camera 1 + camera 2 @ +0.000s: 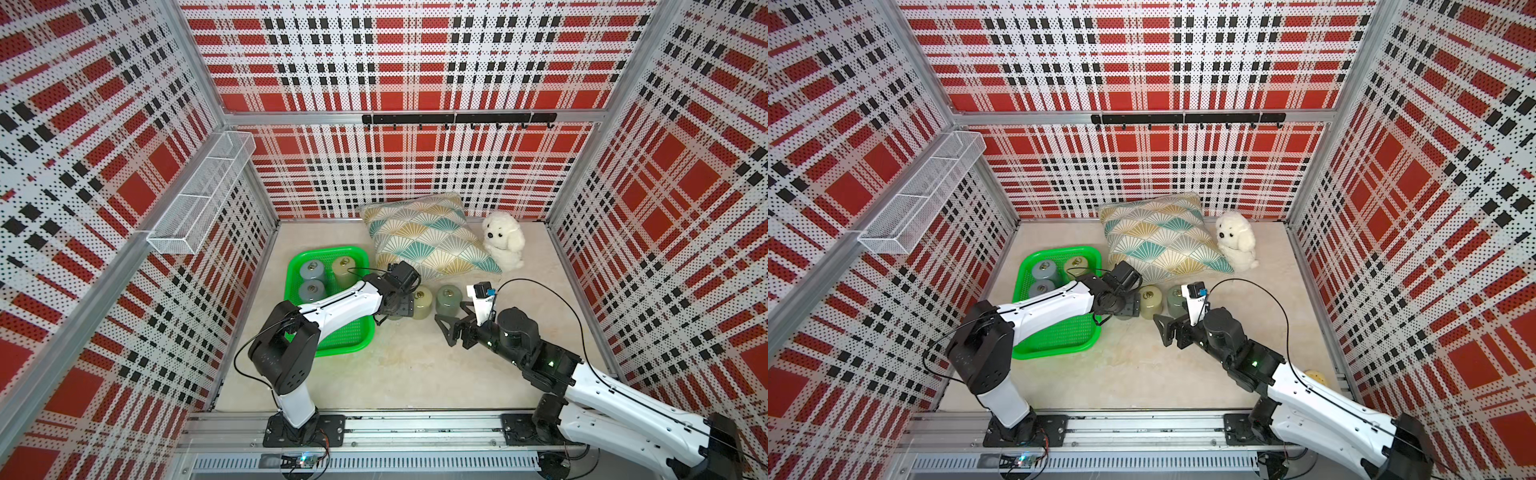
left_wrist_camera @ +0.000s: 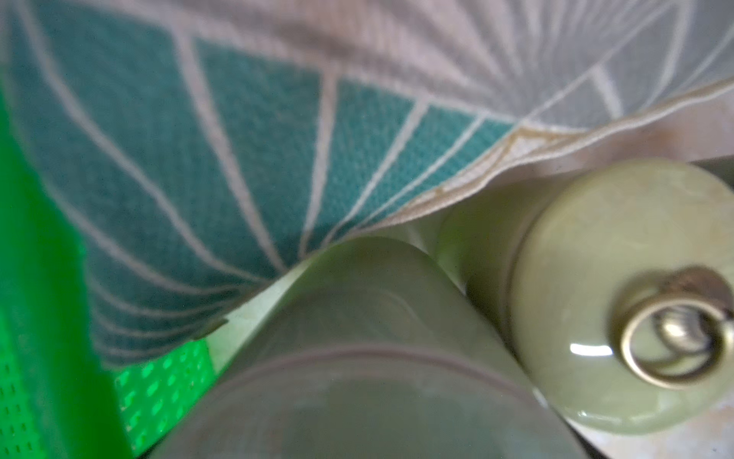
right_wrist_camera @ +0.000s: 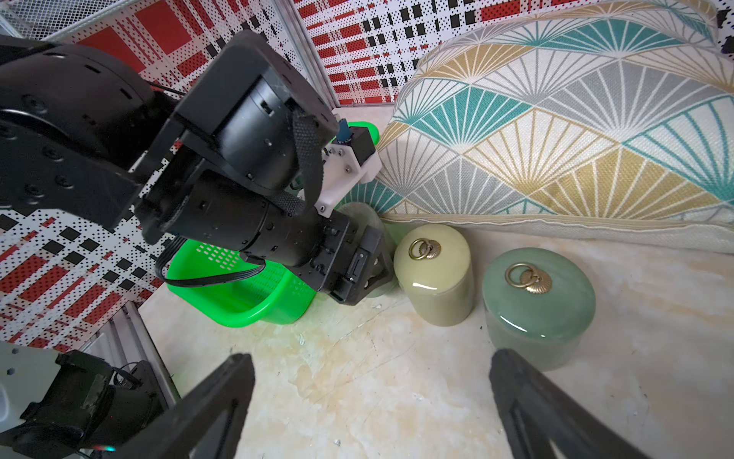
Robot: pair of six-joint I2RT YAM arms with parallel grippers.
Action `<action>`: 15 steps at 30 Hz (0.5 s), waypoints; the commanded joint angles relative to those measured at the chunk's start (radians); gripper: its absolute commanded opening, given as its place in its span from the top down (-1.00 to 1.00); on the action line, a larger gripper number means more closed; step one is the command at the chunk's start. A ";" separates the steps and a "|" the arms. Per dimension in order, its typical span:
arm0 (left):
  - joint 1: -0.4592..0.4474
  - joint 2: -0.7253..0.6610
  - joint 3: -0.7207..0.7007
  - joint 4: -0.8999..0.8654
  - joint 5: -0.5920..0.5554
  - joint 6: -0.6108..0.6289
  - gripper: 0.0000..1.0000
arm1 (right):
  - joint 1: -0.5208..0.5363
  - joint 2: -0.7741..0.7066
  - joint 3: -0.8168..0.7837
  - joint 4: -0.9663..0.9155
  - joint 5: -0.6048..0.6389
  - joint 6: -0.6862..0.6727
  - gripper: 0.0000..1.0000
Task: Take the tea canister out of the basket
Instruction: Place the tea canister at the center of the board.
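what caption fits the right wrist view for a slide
Open right gripper faces pale canister and green canister beside the cushion.

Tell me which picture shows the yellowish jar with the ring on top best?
The right wrist view: the pale yellow-green tea canister stands whole and sharp, ring on top. The left wrist view shows mainly its lid, very close. In both top views it is small.

Bright, even light; soft shadows; tea canister (image 2: 357, 377) blurred in left wrist cam; glare on neighbour lid (image 2: 576, 278).
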 commanded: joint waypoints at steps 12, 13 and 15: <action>0.025 0.101 0.067 0.054 -0.014 0.032 -0.37 | -0.013 0.018 -0.033 0.051 -0.029 -0.011 -1.00; 0.025 0.105 0.068 0.054 -0.014 0.034 -0.38 | -0.015 0.019 -0.035 0.052 -0.030 -0.011 -1.00; 0.025 0.111 0.068 0.054 -0.016 0.035 -0.39 | -0.016 0.021 -0.037 0.054 -0.031 -0.013 -1.00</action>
